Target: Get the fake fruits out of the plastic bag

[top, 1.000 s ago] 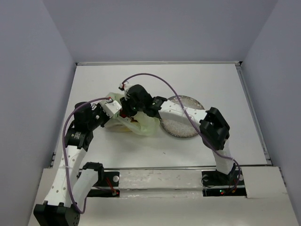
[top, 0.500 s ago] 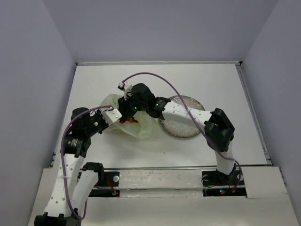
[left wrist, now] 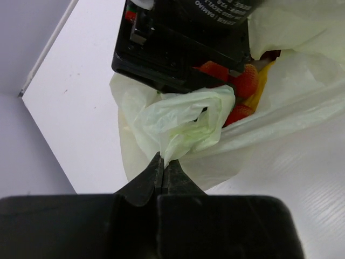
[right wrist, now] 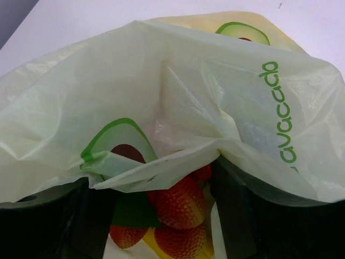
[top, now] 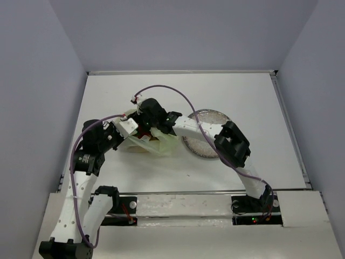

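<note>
- White tabletop (top: 242,97), walled in grey, carries everything you see.
- Your left fingers (left wrist: 146,182) are pressed together on a bunched fold of the plastic bag (top: 164,144), at its left edge.
- That bag lies left of centre on the tabletop, mouth open, with the fake fruits (right wrist: 180,202) inside: red strawberries (left wrist: 245,81) beside a yellow piece (left wrist: 262,89).
- Your right fingers (right wrist: 237,216) are spread wide inside the mouth, with the bag's rim draped over them. Several strawberries sit between them, and you cannot tell whether the fingers touch them.
- A speckled grey plate (top: 204,149) sits just right of the bag.
</note>
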Motion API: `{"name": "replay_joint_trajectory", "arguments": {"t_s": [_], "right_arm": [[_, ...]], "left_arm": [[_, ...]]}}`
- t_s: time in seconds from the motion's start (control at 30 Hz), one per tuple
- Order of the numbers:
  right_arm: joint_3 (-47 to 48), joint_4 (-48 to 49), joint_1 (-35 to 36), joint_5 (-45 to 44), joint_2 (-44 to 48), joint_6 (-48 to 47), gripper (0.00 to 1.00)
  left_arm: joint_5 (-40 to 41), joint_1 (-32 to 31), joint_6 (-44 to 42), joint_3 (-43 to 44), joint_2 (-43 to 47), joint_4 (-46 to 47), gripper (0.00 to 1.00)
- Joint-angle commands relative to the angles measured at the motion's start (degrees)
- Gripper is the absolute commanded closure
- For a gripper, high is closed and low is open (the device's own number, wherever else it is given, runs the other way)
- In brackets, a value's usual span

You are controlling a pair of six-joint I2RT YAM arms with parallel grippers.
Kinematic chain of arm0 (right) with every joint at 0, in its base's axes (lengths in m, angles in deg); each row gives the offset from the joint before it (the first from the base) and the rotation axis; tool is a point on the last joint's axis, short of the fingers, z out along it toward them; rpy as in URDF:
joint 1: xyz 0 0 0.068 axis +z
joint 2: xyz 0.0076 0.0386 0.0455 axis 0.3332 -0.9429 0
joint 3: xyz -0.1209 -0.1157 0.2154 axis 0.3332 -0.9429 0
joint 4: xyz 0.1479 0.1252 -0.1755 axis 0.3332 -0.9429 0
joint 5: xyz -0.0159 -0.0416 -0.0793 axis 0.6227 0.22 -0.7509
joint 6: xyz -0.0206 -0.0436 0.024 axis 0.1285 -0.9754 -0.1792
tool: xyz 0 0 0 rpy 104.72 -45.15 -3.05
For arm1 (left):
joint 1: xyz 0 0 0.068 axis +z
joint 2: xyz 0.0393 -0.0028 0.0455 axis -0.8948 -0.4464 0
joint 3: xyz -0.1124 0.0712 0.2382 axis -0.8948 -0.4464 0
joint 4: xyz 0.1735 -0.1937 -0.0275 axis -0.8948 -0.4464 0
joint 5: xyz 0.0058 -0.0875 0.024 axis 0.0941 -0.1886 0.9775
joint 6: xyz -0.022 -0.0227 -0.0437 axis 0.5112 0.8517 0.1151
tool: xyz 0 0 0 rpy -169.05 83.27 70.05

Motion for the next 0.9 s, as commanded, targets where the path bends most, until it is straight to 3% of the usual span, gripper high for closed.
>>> {"name": "replay_joint_trajectory", "arguments": {"t_s": [0.0, 0.17, 0.33, 0.43, 0.47, 0.6, 0.87], "right_arm": [[0.7, -0.4, 0.0, 4.2, 0.7, -3.8, 0.23], [-4.5, -0.3, 1.3, 14.4, 3.4, -11.5, 0.20], [-1.4, -0.3, 1.9, 9.4, 0.5, -10.7, 0.28], [0.5, -0.9, 1.9, 4.3, -2.3, -9.6, 0.40], [1.3, -1.0, 1.9, 3.6, -2.6, -9.3, 0.56], [0.5, -1.0, 1.9, 0.9, 0.0, -7.6, 0.99], [-6.5, -0.8, 1.9, 4.3, 15.1, -8.1, 0.99]], "left_arm": [[2.5, 0.6, 4.4, 2.5, -1.1, 3.1, 1.00], [4.4, 1.1, 4.6, 0.7, -1.1, 3.0, 1.00], [5.2, 1.1, 6.0, 0.7, -1.4, 3.7, 1.00], [6.4, 1.1, 7.1, 1.3, -1.8, 4.3, 1.00], [6.8, 1.1, 7.4, 1.4, -1.9, 4.3, 1.00], [7.1, 1.1, 9.0, 1.3, -2.0, 4.0, 1.00], [13.1, 1.2, 12.3, 0.7, -3.0, 7.5, 1.00]]}}
